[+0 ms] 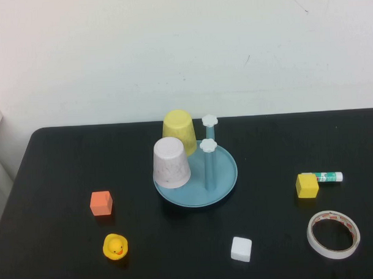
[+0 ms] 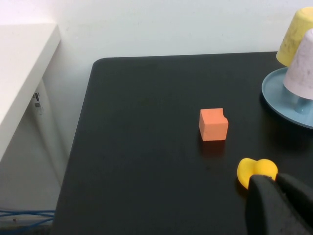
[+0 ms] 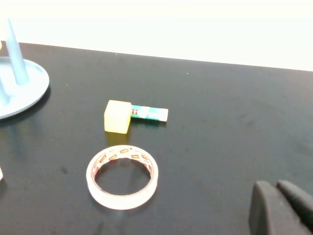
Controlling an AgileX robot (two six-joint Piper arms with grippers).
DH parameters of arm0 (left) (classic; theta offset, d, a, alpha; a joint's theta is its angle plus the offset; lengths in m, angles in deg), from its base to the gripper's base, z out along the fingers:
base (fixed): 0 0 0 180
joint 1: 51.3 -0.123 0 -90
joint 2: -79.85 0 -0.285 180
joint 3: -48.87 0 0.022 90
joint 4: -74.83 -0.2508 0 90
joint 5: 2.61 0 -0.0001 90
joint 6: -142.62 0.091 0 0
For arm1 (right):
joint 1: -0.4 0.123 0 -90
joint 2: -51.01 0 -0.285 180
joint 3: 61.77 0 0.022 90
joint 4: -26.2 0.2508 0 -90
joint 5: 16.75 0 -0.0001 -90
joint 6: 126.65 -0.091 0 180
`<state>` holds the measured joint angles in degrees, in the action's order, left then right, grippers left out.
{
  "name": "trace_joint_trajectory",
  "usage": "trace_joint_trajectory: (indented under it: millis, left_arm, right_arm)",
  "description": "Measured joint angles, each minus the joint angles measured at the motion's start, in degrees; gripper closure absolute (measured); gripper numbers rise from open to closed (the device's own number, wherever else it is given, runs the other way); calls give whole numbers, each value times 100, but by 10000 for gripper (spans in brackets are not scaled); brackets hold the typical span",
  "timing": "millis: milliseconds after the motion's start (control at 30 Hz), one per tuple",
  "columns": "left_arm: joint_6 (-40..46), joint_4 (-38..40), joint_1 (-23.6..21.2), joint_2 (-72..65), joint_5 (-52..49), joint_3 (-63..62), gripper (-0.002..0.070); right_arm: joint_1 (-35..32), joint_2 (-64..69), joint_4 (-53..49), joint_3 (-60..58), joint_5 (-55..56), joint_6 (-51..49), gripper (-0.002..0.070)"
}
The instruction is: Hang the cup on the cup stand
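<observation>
A black table (image 1: pixel 64 156) against a white wall. At frame centre the cup (image 1: pixel 171 162) sits upside down on the cup stand (image 1: pixel 221 181), yellow cup (image 1: pixel 179 131) behind it. Orange block (image 1: pixel 101 203) and duck (image 1: pixel 115 246) lie lower left; tape roll (image 1: pixel 333 234), yellow cube (image 1: pixel 307 186), glue stick (image 1: pixel 329 177) right. Left gripper (image 2: pixel 279 182) and right gripper (image 3: pixel 279 188) are clenched and empty, seen only from their wrists.

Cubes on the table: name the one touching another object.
The yellow cube, on the robot's right, sits against the glue stick. The orange cube and white cube each stand alone.
</observation>
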<state>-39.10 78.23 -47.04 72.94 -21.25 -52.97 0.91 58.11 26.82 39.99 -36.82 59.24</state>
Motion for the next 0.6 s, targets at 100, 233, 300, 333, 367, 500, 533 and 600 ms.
trace_joint_trajectory:
  millis: [100, 233, 300, 333, 367, 500, 533, 600]
  left_arm:
    - [0, 0, 0, 0, 0, 0, 675]
    - [0, 0, 0, 0, 0, -2, 675]
    - [0, 0, 0, 0, 0, -2, 675]
    - [0, 0, 0, 0, 0, -2, 675]
    - [0, 0, 0, 0, 0, -2, 675]
    - [0, 0, 0, 0, 0, -2, 675]
    - [0, 0, 0, 0, 0, -2, 675]
    - [0, 0, 0, 0, 0, -2, 675]
  right_arm:
    - [0, 0, 0, 0, 0, -60, 676]
    - [0, 0, -8, 0, 0, -87, 676]
    - [0, 0, -12, 0, 0, -87, 676]
    - [0, 0, -12, 0, 0, -87, 676]
    - [0, 0, -12, 0, 0, -87, 676]
    - [0, 0, -21, 0, 0, -87, 676]
    - [0, 0, -21, 0, 0, -87, 676]
    - [0, 0, -21, 0, 0, -87, 676]
